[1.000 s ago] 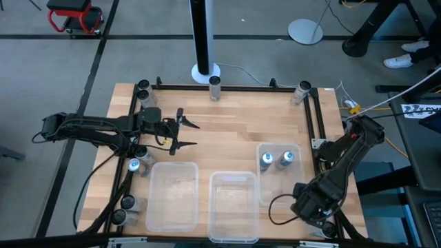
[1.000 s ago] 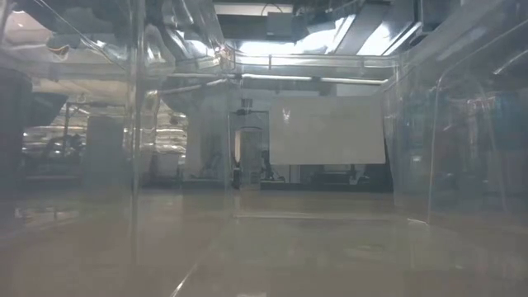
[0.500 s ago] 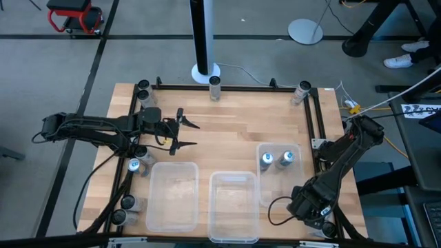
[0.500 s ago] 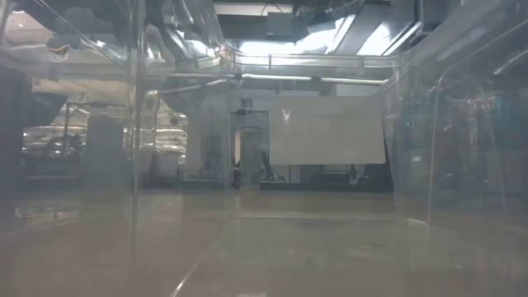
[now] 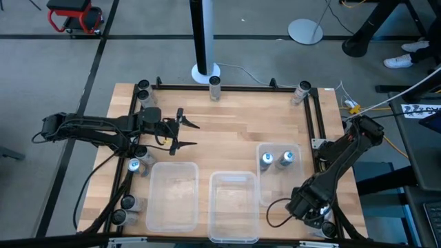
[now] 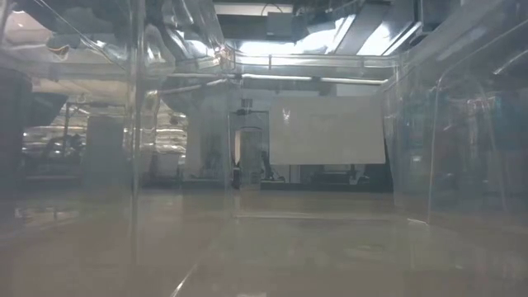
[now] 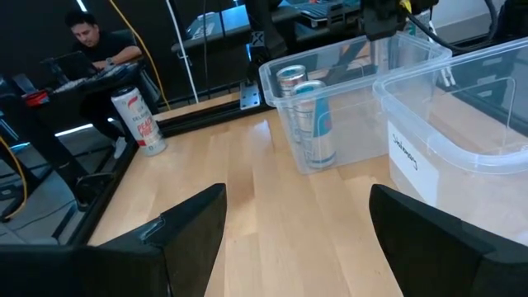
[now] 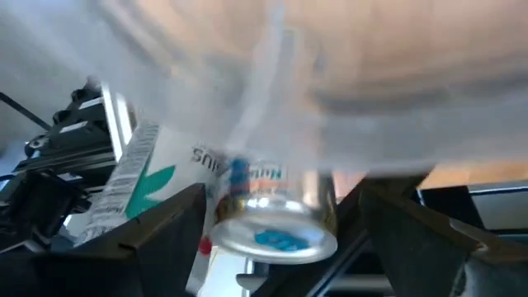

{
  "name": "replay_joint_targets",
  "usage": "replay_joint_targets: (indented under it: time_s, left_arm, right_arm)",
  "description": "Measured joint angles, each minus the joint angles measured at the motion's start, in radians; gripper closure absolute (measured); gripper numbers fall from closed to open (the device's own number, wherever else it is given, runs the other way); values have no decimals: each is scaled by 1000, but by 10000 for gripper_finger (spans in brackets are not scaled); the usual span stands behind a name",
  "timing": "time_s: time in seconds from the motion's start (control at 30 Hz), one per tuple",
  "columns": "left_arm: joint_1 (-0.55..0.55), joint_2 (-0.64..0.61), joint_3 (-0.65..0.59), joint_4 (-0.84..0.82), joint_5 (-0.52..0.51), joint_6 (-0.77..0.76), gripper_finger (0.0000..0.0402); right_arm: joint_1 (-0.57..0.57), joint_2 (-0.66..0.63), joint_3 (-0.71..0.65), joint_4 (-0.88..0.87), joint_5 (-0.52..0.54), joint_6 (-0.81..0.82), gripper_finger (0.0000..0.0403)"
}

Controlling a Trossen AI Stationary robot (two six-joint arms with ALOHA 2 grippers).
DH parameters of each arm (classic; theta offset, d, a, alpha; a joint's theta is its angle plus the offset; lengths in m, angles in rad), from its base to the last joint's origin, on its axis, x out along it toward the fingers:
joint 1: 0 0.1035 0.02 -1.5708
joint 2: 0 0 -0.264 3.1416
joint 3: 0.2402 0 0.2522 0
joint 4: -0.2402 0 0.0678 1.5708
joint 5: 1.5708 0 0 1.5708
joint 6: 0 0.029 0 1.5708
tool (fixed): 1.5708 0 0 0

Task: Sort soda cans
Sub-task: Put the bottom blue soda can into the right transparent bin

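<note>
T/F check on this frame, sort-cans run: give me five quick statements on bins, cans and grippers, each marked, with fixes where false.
1. The small clear plastic bin at the table's right holds two silver-topped soda cans. True.
2. The left gripper is shut on a can. False: its fingers stand open over bare wood, holding nothing.
3. The large clear plastic bin at front left holds no can. True.
4. The right gripper hangs over the table's middle. False: it is at the front right corner, open, with a silver-topped can between its fingers.
5. All cans lie on their sides. False: those visible stand upright.
</note>
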Motion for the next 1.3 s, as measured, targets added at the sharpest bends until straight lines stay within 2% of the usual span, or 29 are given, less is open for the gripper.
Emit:
replay_joint_targets:
  time_s: [0.27,0.83,0.93,1.1,1.3]
  left_arm:
    - [0,0,0,6,0,0,114]
    - [0,0,0,7,0,6,114]
    - [0,0,0,8,0,8,114]
    - [0,0,0,9,0,8,114]
    - [0,0,0,9,0,8,114]
  right_arm:
    - [0,0,-53,11,-78,-44,84]
    - [-1,-2,-95,18,-90,-99,84]
    - [-1,-2,-95,9,-90,-117,101]
    - [-1,-2,-95,1,-86,-122,170]
    - [-1,-2,-91,-9,-80,-145,173]
